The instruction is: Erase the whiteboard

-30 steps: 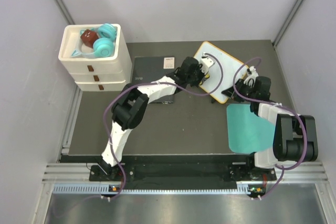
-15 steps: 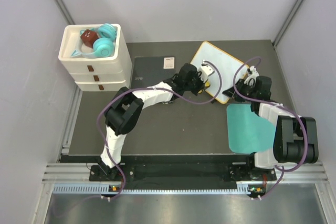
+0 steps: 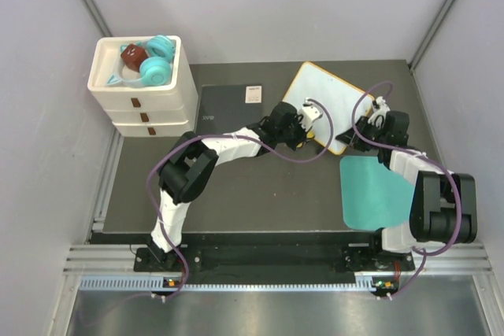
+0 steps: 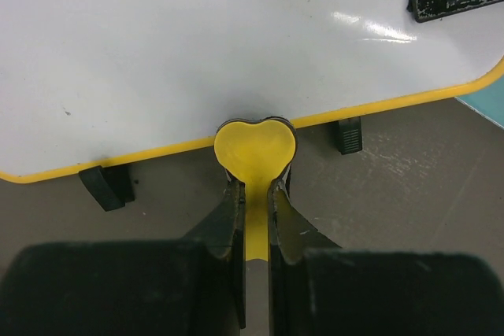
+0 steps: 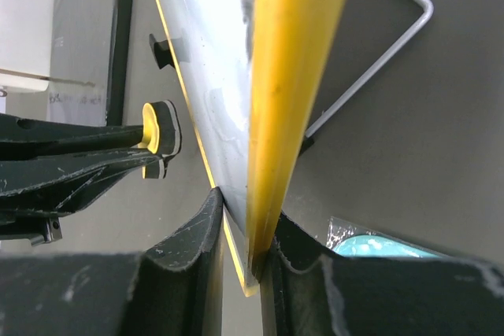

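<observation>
The work surface is a dark grey table (image 3: pixel 260 186) enclosed by pale walls. In the top external view I see the whiteboard (image 3: pixel 331 96) at the far right of the table, turned at an angle, with the teal mat (image 3: pixel 374 194) just nearer than it. A dark grey pad (image 3: pixel 224 104) lies to its left, and a white drawer unit (image 3: pixel 146 108) carrying teal headphones (image 3: pixel 157 64) stands at the far left. The left gripper (image 3: pixel 309 120) sits at the board's near-left edge; the right gripper (image 3: pixel 364 133) sits at its near-right corner. In the left wrist view, the left gripper (image 4: pixel 256 190) is clamped on the stem of a yellow heart-shaped eraser (image 4: pixel 255 147), the fingers drawn in close on either side of it. The heart's top overlaps the board's yellow rim, and the white face (image 4: pixel 197 45) above it shows no writing, only a few faint specks. Two black feet (image 4: pixel 106 186) project below the rim; I cannot tell whether they touch the table. In the right wrist view, the right gripper (image 5: pixel 244 226) is clamped on the board's yellow rim (image 5: pixel 291 76), one finger on each face. A wire stand (image 5: pixel 394 45) shows behind the board, and the eraser (image 5: pixel 161 139) is seen edge-on beside the white face, whether touching it I cannot tell.
</observation>
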Robot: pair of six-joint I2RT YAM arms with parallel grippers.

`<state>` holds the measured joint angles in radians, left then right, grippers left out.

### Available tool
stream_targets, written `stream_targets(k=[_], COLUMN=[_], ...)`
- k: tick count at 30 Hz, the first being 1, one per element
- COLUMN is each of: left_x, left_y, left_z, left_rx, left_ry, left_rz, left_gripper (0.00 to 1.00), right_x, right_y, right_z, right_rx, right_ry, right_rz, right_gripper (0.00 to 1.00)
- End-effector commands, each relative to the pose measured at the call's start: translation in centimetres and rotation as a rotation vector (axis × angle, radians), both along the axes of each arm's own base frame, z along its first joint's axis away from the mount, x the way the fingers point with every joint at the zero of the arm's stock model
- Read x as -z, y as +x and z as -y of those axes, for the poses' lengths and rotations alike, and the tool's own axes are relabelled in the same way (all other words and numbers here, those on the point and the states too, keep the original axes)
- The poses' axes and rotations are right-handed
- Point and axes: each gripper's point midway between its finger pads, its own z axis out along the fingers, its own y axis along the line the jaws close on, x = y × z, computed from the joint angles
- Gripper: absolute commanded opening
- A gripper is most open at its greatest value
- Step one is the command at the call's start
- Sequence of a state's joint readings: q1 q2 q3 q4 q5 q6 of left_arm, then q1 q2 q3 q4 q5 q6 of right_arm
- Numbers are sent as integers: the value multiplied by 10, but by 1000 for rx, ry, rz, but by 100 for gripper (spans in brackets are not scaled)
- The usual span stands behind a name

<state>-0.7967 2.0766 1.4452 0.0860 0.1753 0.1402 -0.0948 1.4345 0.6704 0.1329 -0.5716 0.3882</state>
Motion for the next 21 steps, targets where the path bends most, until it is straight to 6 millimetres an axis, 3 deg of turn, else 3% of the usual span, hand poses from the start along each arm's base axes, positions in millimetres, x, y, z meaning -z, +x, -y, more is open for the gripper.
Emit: stream_targets(k=[1,7,12,15,21], left_x=[-24,-35,-51,-57,-51], left_y=[2,1,-4,-9,-21], left_z=[2,2,4,5,13], left_rx=[-7,-6,15,34,75], left_ry=[-54,-75,-113,-129,-140], left_rz=[42,52,61,58,10], left_gripper=[0,0,0,0,0], right_x=[37,65,73,68,37], right_y=[-6,-24,-30,-29,-20], right_z=[31,28,32,34,36], right_rx=[88,109,126,133,129], right_ry=[-134,-103,-87,-87,-104], right_rz=[-129,-281,-319,-296,-195], right_gripper=[0,0,0,0,0])
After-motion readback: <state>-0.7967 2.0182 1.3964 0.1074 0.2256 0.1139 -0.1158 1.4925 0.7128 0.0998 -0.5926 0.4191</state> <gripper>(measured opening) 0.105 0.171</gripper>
